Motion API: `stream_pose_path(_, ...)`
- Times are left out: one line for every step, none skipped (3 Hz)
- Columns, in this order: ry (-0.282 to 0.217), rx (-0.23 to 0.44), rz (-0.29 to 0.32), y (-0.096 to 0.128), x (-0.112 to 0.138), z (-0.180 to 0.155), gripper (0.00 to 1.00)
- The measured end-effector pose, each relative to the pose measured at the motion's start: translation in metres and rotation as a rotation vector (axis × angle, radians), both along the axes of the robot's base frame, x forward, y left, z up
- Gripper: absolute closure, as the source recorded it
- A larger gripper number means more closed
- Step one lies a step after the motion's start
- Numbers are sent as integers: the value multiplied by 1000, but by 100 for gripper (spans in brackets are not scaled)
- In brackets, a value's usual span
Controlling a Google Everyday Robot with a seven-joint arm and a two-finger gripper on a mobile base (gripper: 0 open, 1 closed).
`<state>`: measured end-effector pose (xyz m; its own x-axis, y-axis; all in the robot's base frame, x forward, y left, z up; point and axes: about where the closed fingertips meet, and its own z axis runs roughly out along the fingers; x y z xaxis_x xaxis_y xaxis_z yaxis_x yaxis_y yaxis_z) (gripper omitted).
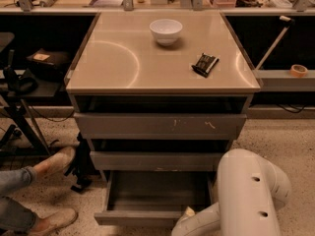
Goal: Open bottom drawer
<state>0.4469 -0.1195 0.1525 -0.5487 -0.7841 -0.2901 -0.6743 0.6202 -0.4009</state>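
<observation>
While gripper (pixel 189 212) hovers by its flat front, bottom drawer (pixel 145 217) gapes.

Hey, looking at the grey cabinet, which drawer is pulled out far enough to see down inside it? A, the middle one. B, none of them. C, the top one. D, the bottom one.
D: the bottom drawer stands out with its inside showing, while the top drawer and middle drawer show only fronts; the gripper sits by its front's right end, below the white arm.
</observation>
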Motion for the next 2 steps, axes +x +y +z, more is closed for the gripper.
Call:
stream_pose_path(-3, -4, -9, 1, -7, 2, 100)
stream_pose_path(-3, -4, -9, 1, -7, 4, 100)
